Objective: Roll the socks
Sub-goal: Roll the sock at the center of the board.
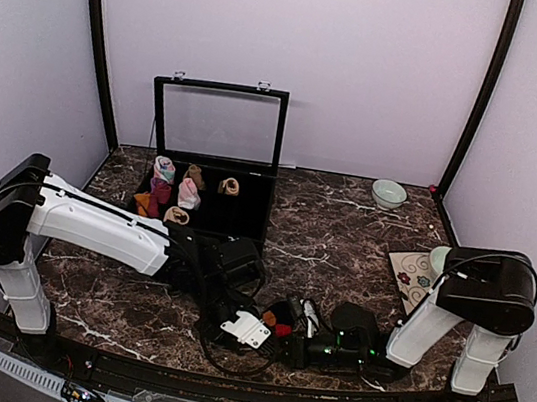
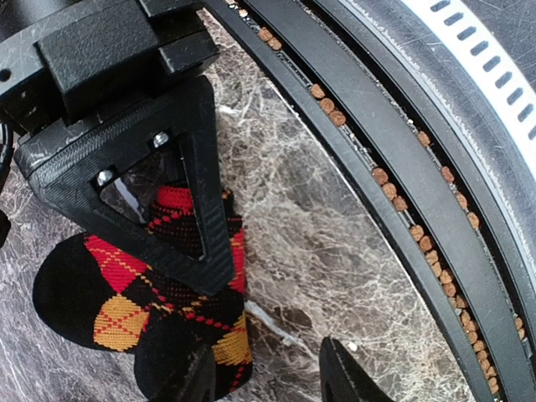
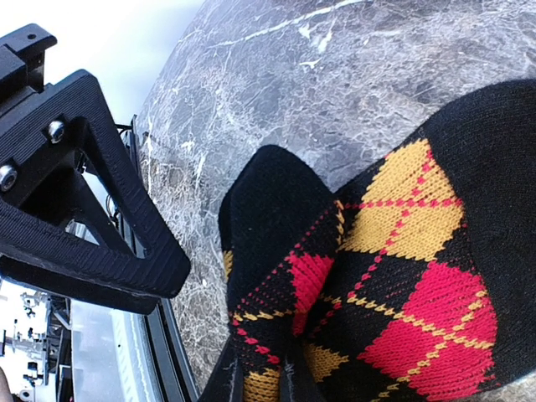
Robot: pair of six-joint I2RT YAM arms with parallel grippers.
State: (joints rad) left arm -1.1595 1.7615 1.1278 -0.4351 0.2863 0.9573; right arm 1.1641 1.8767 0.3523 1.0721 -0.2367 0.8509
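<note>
1. Black, red and orange knit marks the argyle sock (image 2: 126, 314), bunched in the lower left of the left wrist view on the marble table (image 2: 318, 226). Its long axis cannot be read cleanly from the heap.
2. At the bottom edge of the same view the left gripper (image 2: 268, 381) is shown with its fingers well apart. The sock's right edge and bare marble are seen between them and nothing is held, though the left-hand fingertip is seen over the sock's edge.
3. Over the sock's upper end a triangular finger (image 2: 209, 243) of the right gripper (image 1: 293, 341) is laid. Whether the sock is pinched cannot be told.
4. At lower centre of the overhead view the sock is pictured between the two grippers, and both are judged about equally near. The coming grasp is judged to turn on the sock lying mostly left of the left gripper's open gap.
</note>
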